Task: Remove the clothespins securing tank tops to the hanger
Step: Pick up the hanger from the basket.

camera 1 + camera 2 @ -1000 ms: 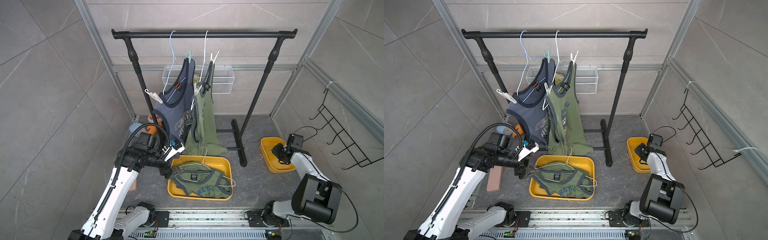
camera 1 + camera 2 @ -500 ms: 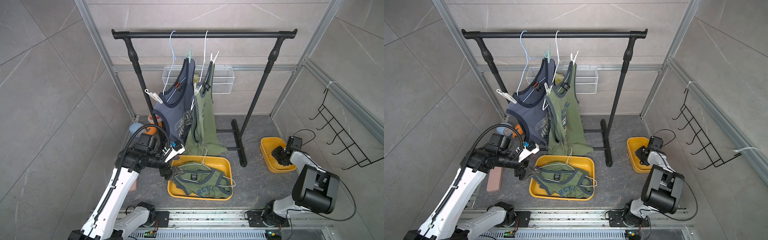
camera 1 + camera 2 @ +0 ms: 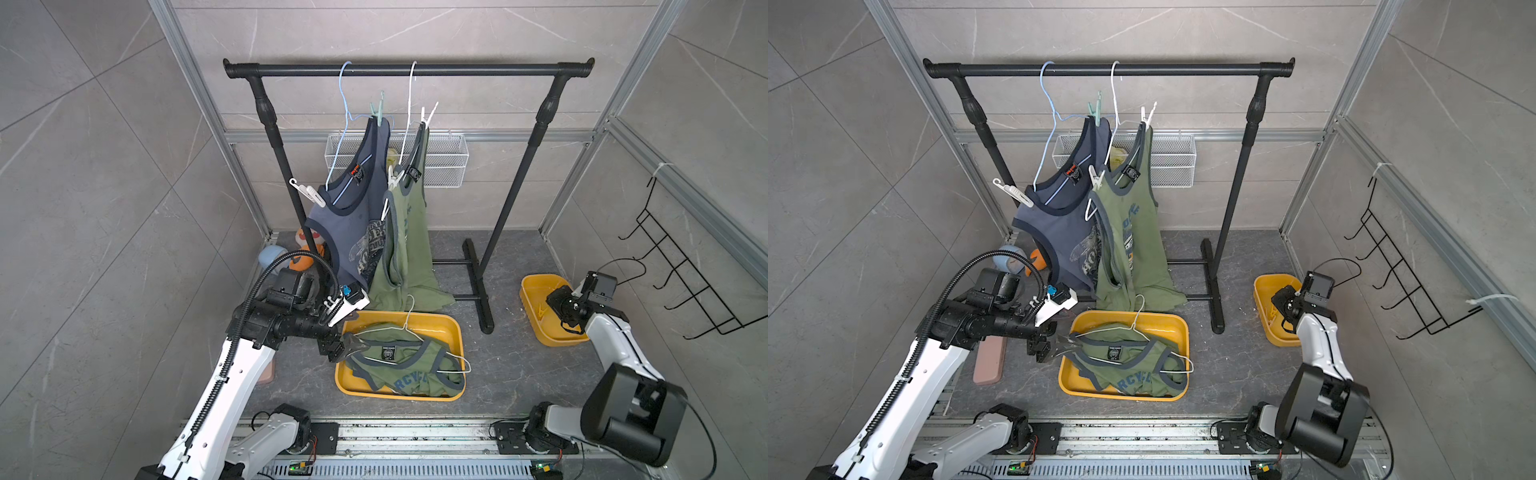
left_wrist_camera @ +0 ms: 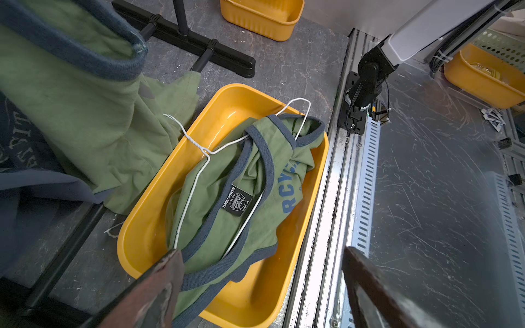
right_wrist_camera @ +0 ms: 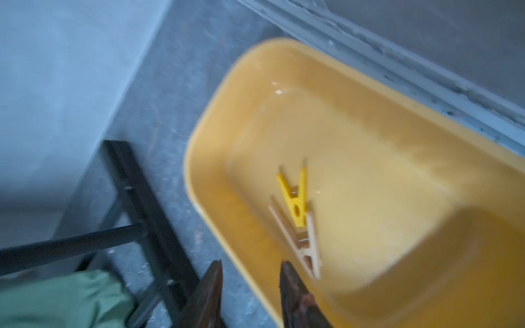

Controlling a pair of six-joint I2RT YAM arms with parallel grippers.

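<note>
The rack (image 3: 407, 68) stands at 12 o'clock on the floor in both top views. On its bar the navy top (image 3: 353, 220) hangs on the 9 o'clock side. A white pin (image 3: 307, 192) is clipped on its 9 o'clock shoulder and a mint pin (image 3: 377, 110) on its upper strap. Just beside it at 3 o'clock hangs an olive top (image 3: 409, 241), with a high white pin (image 3: 428, 114) on its upper strap and a low white pin (image 3: 395, 176) on the nearer strap. At 6 o'clock of both lies the big tray (image 3: 453, 328), holding a crumpled olive top (image 3: 399, 365) on a wire hanger (image 3: 409, 328). The left gripper (image 4: 261, 255) hangs at this tray's 9 o'clock rim with its jaws spread wide and nothing between them. One finger (image 4: 159, 284) lies at the crumpled top's trim, though I cannot tell if it touches. The small tray (image 3: 536, 286) sits well apart at 3 o'clock. In it a yellow pin (image 5: 295, 198) and a pale pin (image 5: 301, 241) lie touching, end to end. The right gripper (image 5: 251, 267) hovers over this tray's rim, its jaws a narrow gap apart and empty; the wrist view is blurred.
</note>
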